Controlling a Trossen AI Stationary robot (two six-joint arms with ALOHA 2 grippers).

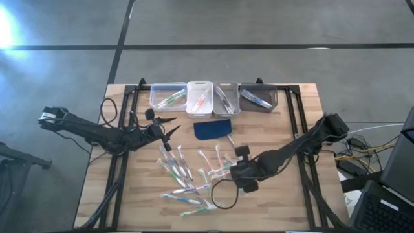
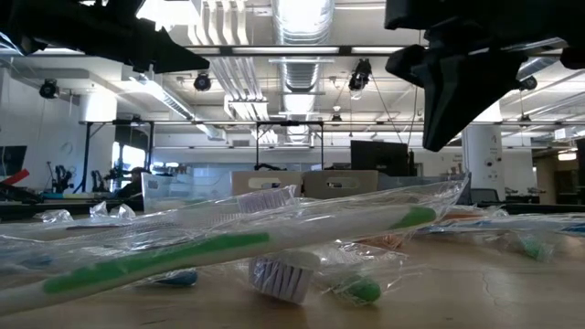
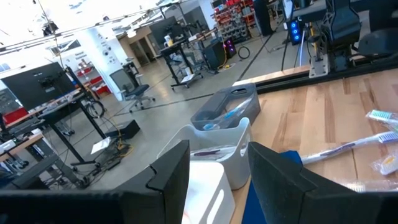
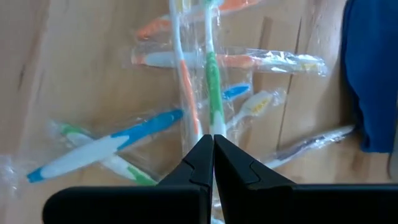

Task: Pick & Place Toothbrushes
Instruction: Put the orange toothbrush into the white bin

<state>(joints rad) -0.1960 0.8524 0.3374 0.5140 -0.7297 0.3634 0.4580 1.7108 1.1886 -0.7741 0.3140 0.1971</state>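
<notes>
Two arms over a wooden surface (image 1: 139, 200) strewn with wrapped toothbrushes (image 1: 187, 178).

The surface carries four small bins (image 1: 213, 97) in a row along its far edge, each holding a few brushes lying lengthwise, and a dark blue pad (image 1: 213, 129) just in front of them. The left pincer (image 1: 169, 127) hangs with fingers apart, level with the pad and beside it, aimed at the bins. The right pincer (image 4: 213, 149) hovers low over the loose heap with its fingers pressed together, gripping nothing that can be seen. Straight ahead of its tips a green-handled brush (image 4: 213, 93) and an orange-handled one (image 4: 186, 74) lie side by side, long axes running directly away from it. Off to one side a blue-handled brush (image 4: 109, 144) lies slanted across that line.
</notes>
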